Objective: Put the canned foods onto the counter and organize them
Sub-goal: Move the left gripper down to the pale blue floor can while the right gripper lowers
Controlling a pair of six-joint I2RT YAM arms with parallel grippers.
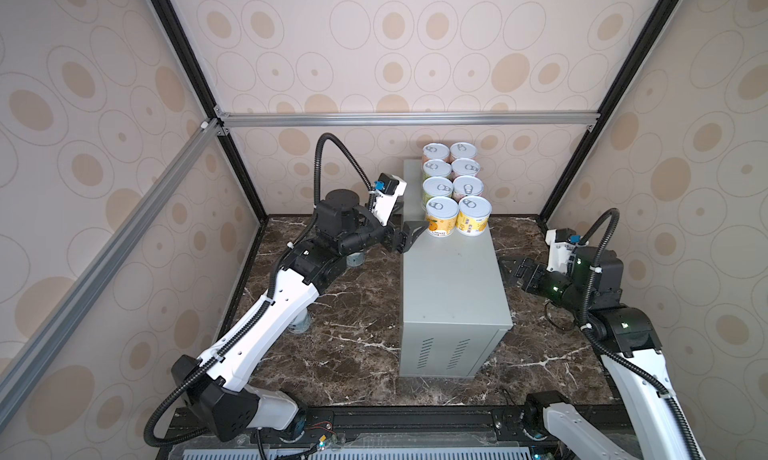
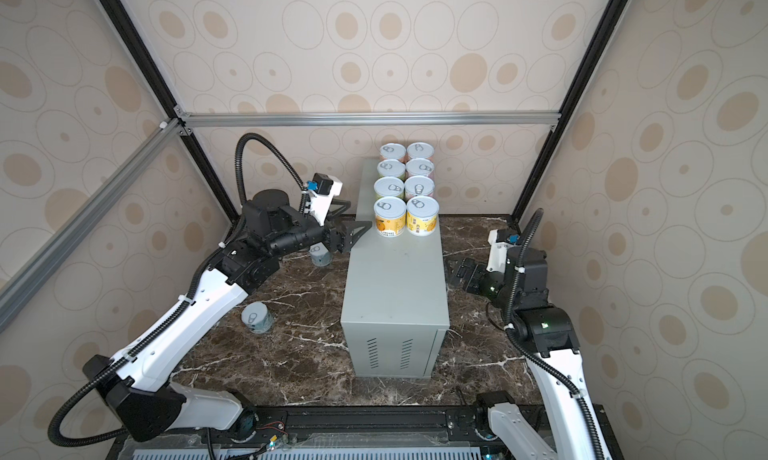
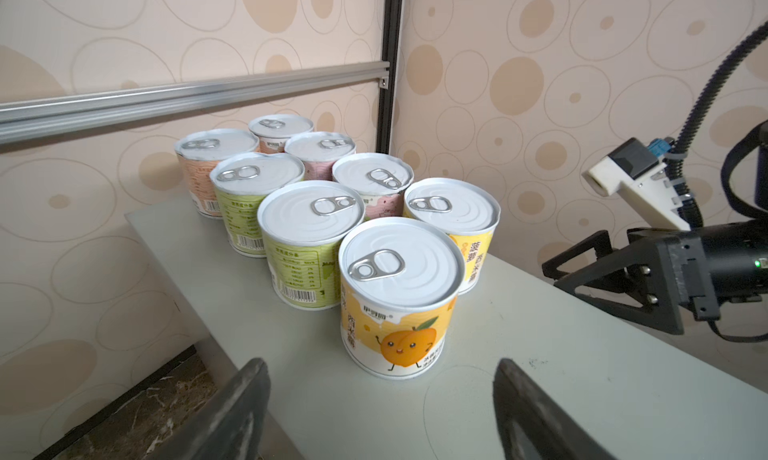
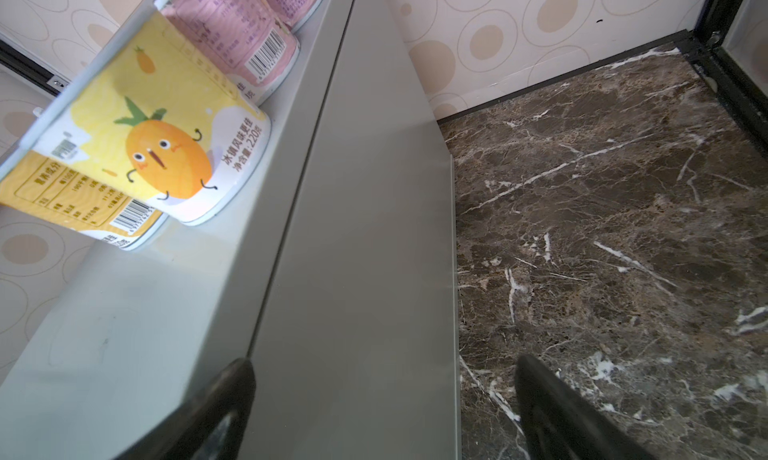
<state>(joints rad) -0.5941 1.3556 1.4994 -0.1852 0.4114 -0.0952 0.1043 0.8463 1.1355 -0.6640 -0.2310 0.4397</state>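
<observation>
Several cans stand upright in two rows on the far end of the grey counter (image 1: pixel 453 287) (image 2: pixel 395 287). Nearest in the left row is a yellow peach can (image 1: pixel 441 216) (image 3: pixel 399 300), standing free. My left gripper (image 1: pixel 409 221) (image 3: pixel 380 389) is open just in front of it, a finger on either side, touching nothing. Two pale blue cans (image 2: pixel 257 317) (image 2: pixel 320 256) stand on the marble to the left, partly under my left arm. My right gripper (image 1: pixel 509 270) (image 4: pixel 384 366) is open and empty beside the counter's right wall, below a yellow pineapple can (image 4: pixel 153 125).
The near half of the counter top (image 3: pixel 540 374) is bare. Dark marble floor (image 4: pixel 602 229) surrounds the counter. Patterned walls with black and aluminium frame bars (image 1: pixel 232 162) close in the back and sides. A black rail (image 1: pixel 415 420) runs along the front.
</observation>
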